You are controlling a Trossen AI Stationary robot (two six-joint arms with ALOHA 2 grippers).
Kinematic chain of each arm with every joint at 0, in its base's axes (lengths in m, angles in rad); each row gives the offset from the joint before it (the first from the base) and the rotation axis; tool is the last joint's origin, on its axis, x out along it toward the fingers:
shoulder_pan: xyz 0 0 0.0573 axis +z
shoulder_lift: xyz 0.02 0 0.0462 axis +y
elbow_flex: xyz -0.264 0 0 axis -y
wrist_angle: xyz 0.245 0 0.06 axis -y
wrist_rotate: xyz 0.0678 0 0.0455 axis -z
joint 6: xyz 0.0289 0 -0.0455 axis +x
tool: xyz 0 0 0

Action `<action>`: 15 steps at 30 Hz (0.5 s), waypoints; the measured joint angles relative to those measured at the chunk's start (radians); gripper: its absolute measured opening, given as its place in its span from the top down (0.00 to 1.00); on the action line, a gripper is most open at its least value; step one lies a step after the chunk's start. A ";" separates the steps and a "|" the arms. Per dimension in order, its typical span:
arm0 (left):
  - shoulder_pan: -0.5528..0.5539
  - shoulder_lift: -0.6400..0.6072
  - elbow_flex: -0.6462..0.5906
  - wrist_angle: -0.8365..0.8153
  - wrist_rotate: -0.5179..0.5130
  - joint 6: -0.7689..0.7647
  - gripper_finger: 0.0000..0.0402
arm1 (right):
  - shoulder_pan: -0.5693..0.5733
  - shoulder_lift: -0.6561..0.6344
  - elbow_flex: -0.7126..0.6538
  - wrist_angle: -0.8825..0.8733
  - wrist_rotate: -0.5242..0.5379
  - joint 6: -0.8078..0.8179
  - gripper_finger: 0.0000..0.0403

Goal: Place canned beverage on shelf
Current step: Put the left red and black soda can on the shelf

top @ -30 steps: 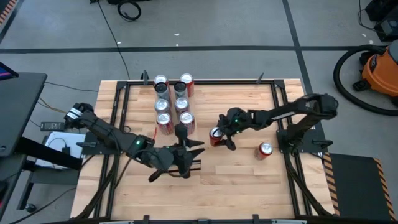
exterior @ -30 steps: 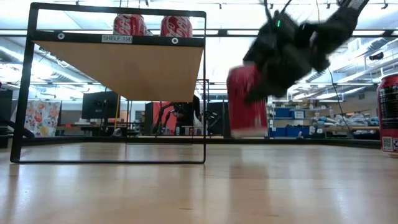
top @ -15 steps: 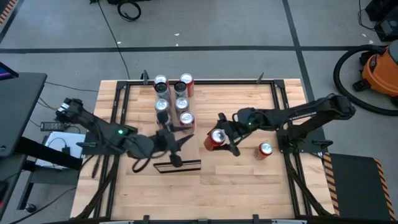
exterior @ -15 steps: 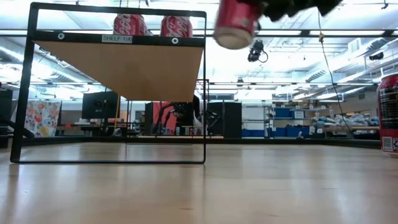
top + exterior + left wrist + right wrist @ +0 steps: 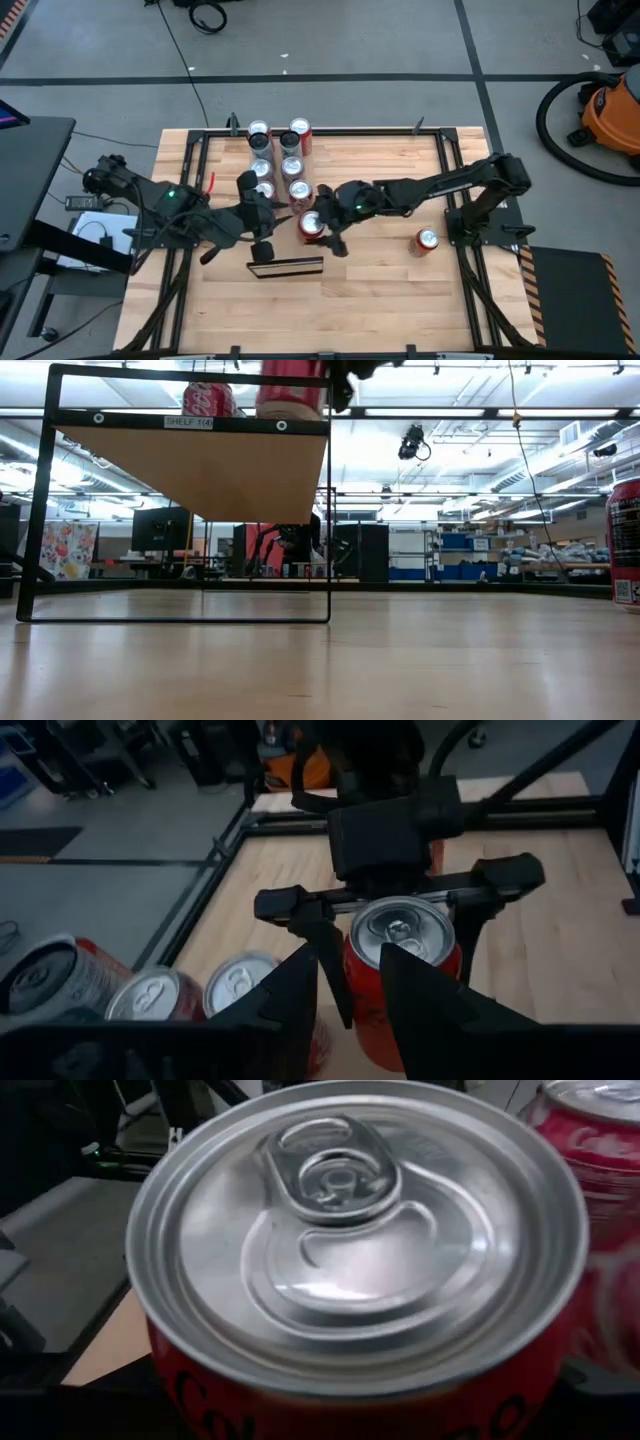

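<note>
Right claw (image 5: 322, 228) holds a red can (image 5: 311, 226) by its sides, fingers spread wide around the body. Over the last second it has lifted the can off the table (image 5: 400, 300) and carried it across to the near end of the shelf (image 5: 200, 455), so only setting down and letting go seems left. Just behind it stand the cans already on the shelf (image 5: 298, 190). Left claw (image 5: 262, 232), fingers narrow and empty, hangs just beside the can.
</note>
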 joint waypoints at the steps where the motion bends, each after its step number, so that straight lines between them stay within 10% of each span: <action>1: -0.003 -0.004 0.001 -0.014 0.003 -0.008 0.70 | 0.000 0.020 0.024 -0.016 -0.001 0.007 0.19; 15: -0.005 -0.007 0.003 -0.080 0.013 -0.048 0.70 | -0.006 0.142 0.143 -0.112 -0.003 -0.001 0.15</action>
